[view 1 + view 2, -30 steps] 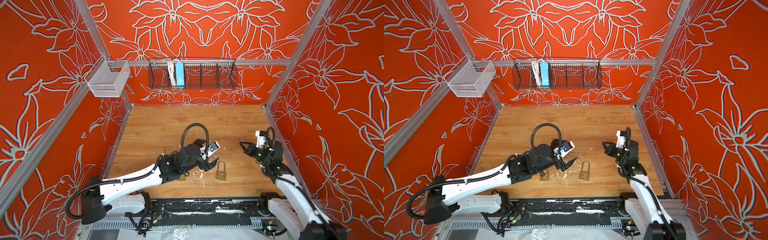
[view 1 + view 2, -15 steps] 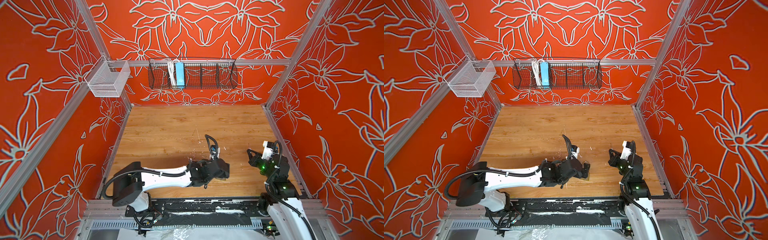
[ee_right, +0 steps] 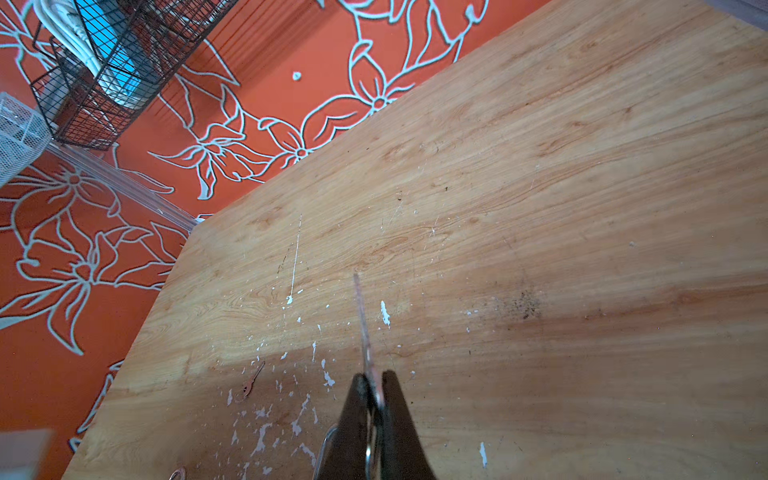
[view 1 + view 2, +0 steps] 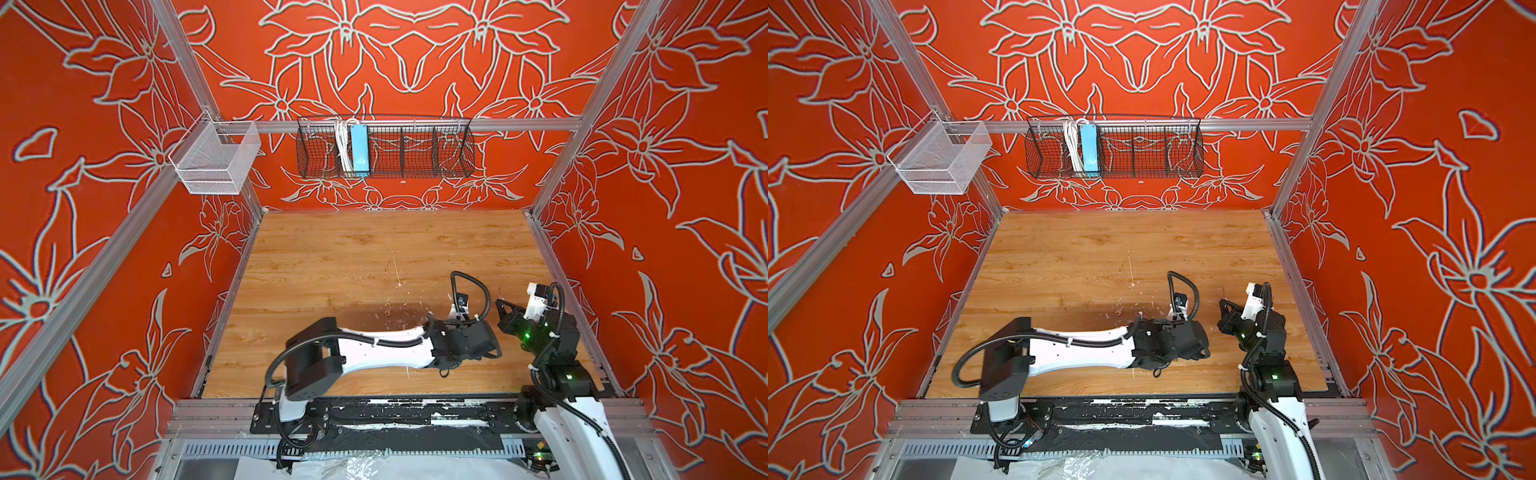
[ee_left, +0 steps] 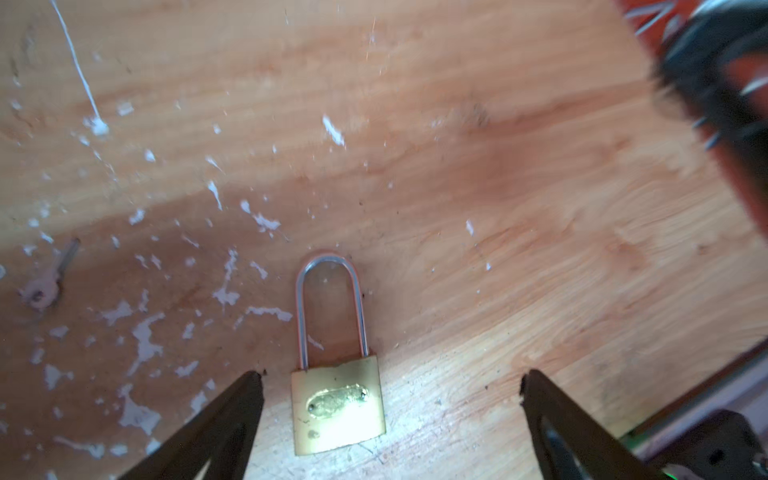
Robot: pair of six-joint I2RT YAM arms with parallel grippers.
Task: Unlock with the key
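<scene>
The brass padlock with a long steel shackle (image 5: 337, 405) lies on the wooden worktop (image 5: 540, 208), near its front edge and right of middle, between the wide-spread fingers of the left pincer (image 5: 390, 376). Its long axis runs straight ahead of that pincer, shackle pointing away. The right pincer (image 3: 374, 378), pinched on a thin silver key (image 3: 364, 324), waits close by. A second ago the padlock lay bare in both top views; now the left arm covers it.
</scene>
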